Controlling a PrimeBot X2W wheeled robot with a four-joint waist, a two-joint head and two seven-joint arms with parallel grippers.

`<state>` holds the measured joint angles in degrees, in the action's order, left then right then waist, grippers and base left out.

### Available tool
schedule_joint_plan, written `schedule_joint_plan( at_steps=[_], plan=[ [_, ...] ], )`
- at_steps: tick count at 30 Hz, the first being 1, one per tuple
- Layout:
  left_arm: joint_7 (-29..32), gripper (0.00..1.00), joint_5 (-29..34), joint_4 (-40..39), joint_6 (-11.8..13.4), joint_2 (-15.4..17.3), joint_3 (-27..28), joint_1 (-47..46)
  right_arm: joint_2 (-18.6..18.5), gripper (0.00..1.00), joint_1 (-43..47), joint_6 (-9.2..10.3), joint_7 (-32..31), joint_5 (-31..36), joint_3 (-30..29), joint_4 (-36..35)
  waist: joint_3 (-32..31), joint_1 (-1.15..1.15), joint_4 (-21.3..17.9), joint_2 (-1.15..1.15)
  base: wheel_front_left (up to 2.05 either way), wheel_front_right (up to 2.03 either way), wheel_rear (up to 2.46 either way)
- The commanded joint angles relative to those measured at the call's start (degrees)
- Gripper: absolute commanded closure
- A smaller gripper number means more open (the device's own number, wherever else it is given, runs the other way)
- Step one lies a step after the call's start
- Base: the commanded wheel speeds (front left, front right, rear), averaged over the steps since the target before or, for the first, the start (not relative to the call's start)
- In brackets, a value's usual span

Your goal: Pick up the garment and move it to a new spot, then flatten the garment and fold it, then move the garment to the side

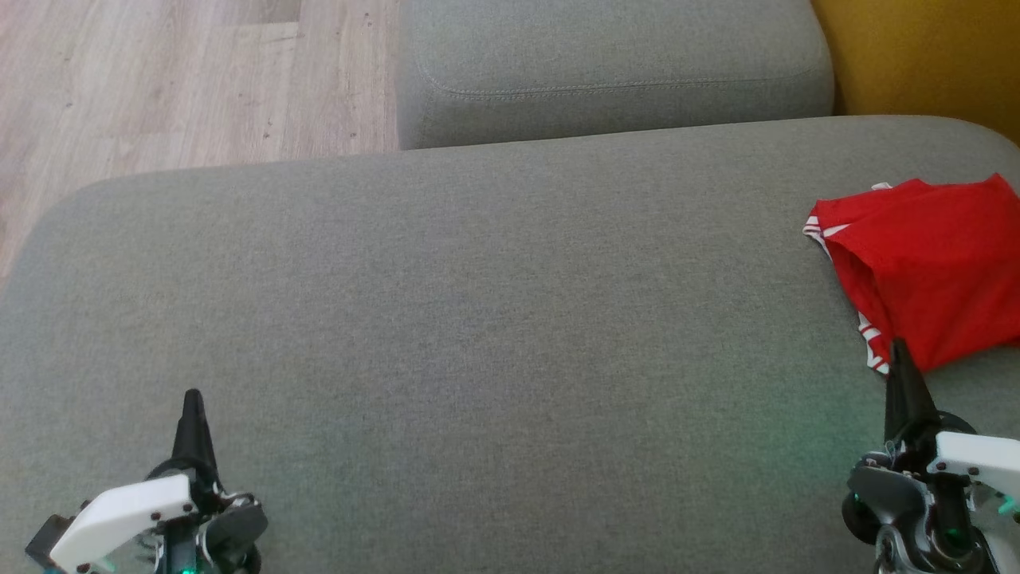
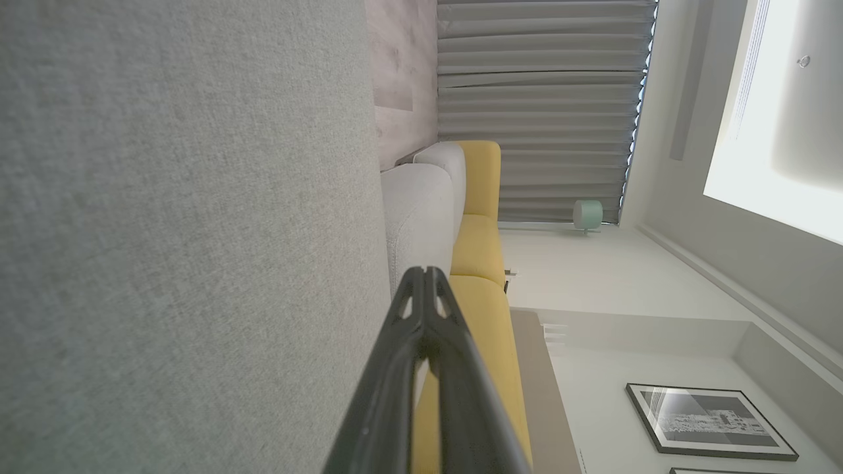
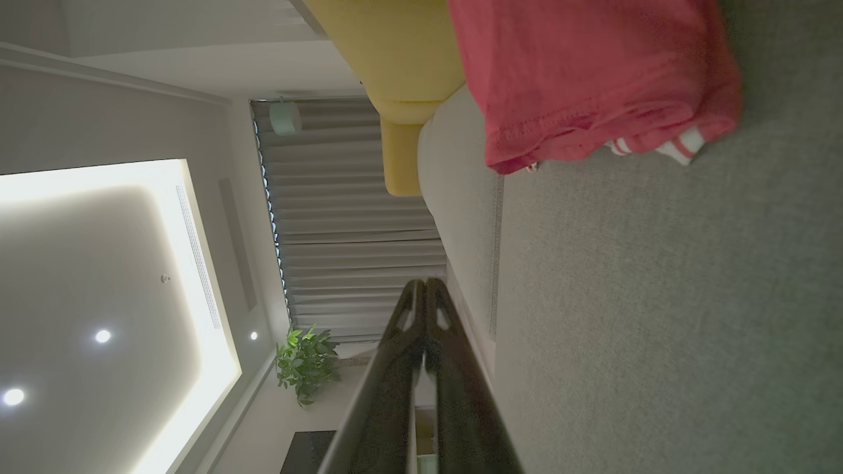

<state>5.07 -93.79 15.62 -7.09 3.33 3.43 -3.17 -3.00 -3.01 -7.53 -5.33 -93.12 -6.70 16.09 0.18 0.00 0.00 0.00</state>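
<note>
Garment [image 1: 924, 263] on grey cushion [image 1: 478, 319]; left claw [image 1: 192, 399] and right claw [image 1: 899, 349] fully closed, empty

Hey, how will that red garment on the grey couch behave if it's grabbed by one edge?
The red garment will probably hang floppy: it lies in soft, creased layers. It looks thin, so likely light. Pushed, it would probably bunch rather than slide, since the grey cushion looks coarsely woven.
</note>
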Motion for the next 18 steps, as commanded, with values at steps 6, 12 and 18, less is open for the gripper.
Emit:
schedule_joint_plan(
  at_steps=[6, 12, 18],
  plan=[
    [0.49, 1.00, 0.66, -1.62, -0.40, 0.39, 1.93, -2.91, -0.43, 1.00, -3.10, 0.04, -0.55, 0.33, 0.92, -2.11, 0.00, 0.00, 0.00, 0.00, 0.00, 0.00, 0.00],
    [0.57, 1.00, 0.75, -1.62, -0.40, 0.31, 2.04, -2.92, -0.38, 1.00, -3.11, 0.04, -0.61, 0.39, 0.85, -2.10, 0.00, 0.00, 0.00, 0.00, 0.00, 0.00, 0.00],
    [0.64, 1.00, 0.82, -1.61, -0.40, 0.26, 2.12, -2.93, -0.34, 1.00, -3.12, 0.04, -0.66, 0.44, 0.79, -2.10, 0.00, 0.00, 0.00, 0.00, 0.00, 0.00, 0.00]
  ],
)
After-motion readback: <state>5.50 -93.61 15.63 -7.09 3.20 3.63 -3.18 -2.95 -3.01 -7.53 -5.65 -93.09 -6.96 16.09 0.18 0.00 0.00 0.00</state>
